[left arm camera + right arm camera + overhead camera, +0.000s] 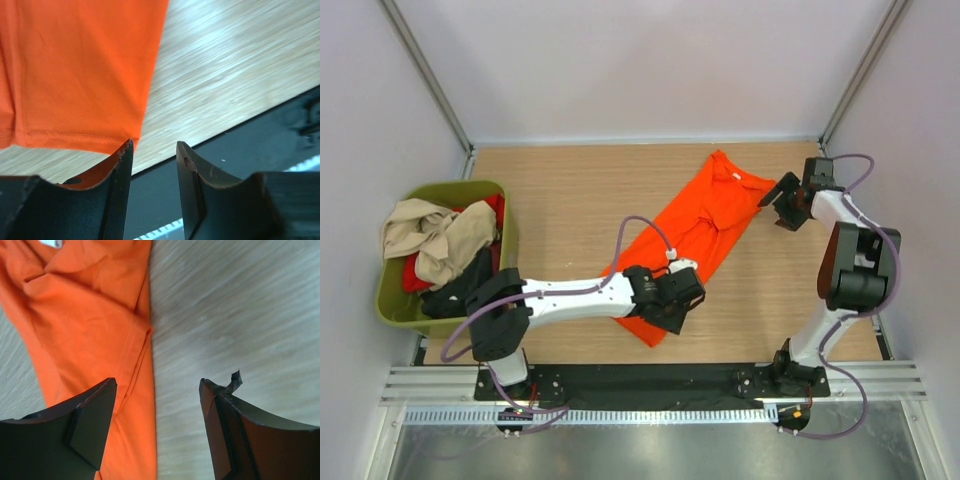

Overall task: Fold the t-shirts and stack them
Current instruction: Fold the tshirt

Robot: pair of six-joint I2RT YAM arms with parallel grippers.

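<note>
The orange t-shirt [705, 215] lies flat and folded lengthwise, running diagonally across the wooden table, neck at the far end. My left gripper [672, 308] is open over its near hem corner. In the left wrist view the hem [75, 140] ends at the left fingertip [125, 150], with nothing between the jaws [154, 146]. My right gripper [778, 203] is open wide beside the shirt's far right edge. In the right wrist view the shirt's edge [142, 370] runs between the jaws [157, 382]. Beige [430, 235], red [492, 212] and black [460, 290] shirts lie crumpled in the tub.
The olive-green tub [450, 187] stands at the table's left edge. The black base strip [640, 380] runs along the near edge and also shows in the left wrist view [250, 135]. White walls enclose the table on three sides.
</note>
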